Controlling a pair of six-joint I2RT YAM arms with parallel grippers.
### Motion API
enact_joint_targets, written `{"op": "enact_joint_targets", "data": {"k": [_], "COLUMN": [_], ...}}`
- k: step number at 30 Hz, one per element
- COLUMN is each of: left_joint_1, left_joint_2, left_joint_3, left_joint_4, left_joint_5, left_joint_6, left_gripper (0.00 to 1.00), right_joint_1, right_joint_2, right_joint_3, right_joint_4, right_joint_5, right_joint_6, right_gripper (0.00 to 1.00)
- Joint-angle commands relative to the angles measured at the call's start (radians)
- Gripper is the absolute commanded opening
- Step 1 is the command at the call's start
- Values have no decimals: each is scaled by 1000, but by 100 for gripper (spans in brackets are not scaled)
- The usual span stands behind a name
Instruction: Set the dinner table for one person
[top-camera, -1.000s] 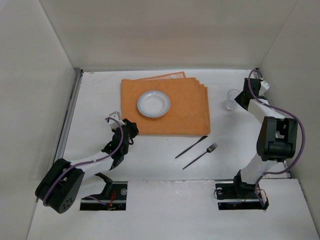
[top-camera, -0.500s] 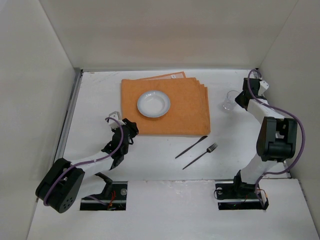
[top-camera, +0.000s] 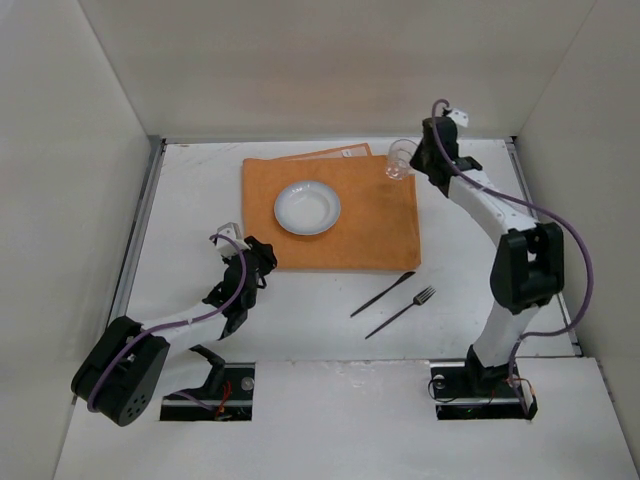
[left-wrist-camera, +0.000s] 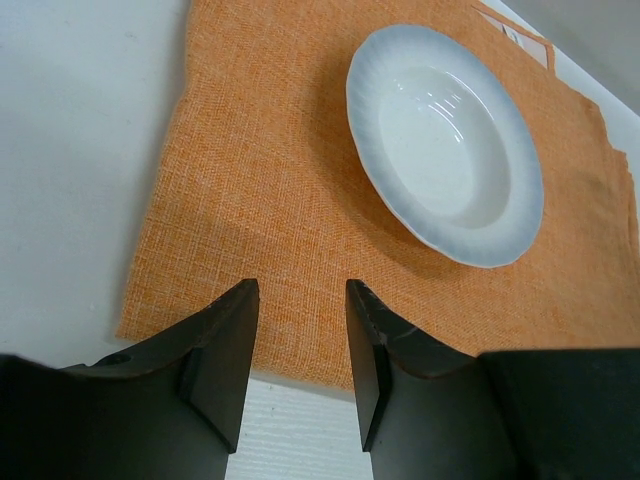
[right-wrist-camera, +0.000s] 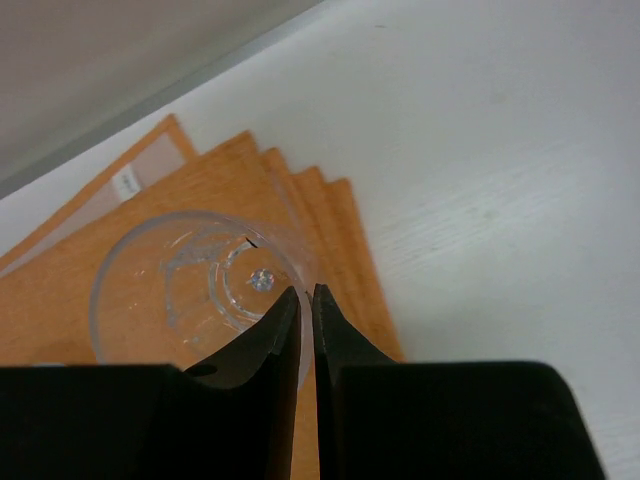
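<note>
An orange placemat (top-camera: 360, 225) lies on the white dinner table (top-camera: 300, 320) with a white plate (top-camera: 307, 207) on its left half. My right gripper (top-camera: 418, 158) is shut on the rim of a clear glass (top-camera: 399, 160), held over the mat's far right corner; in the right wrist view the glass (right-wrist-camera: 190, 285) sits left of the closed fingers (right-wrist-camera: 305, 300). A black knife (top-camera: 382, 294) and fork (top-camera: 402, 311) lie on the table before the mat. My left gripper (top-camera: 262, 262) is open and empty at the mat's near left corner, the plate (left-wrist-camera: 445, 140) ahead of it.
White walls enclose the table on the left, far and right sides. Several placemats are stacked under the top one, their edges (right-wrist-camera: 330, 210) fanned out at the far right corner. The arm bases (top-camera: 215, 385) sit at the near edge.
My right gripper has carried the glass from the table's right side leftward and farther back, to over the mat's far right corner. The left arm has not moved.
</note>
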Motion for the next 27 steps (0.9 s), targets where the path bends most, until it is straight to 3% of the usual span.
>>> {"op": "enact_joint_targets", "data": {"k": [1, 6, 11, 27], "left_joint_1": [10, 7, 16, 21], "left_joint_2": [-3, 1, -3, 20], "left_joint_3": [22, 25, 23, 29], "left_joint_4": [53, 53, 53, 53], "left_joint_5": [-2, -1, 7, 21], "left_joint_6": [3, 5, 0, -7], "left_gripper": [38, 38, 38, 39], "right_joint_1": [51, 94, 120, 129], "right_joint_2": [102, 262, 369, 517], "right_joint_3": [160, 390, 516, 625], "right_joint_4": [-25, -128, -191, -234], "right_joint_5": [-9, -26, -24, -36], "right_joint_6": [-45, -65, -77, -69], "right_gripper": [14, 15, 15, 19]}}
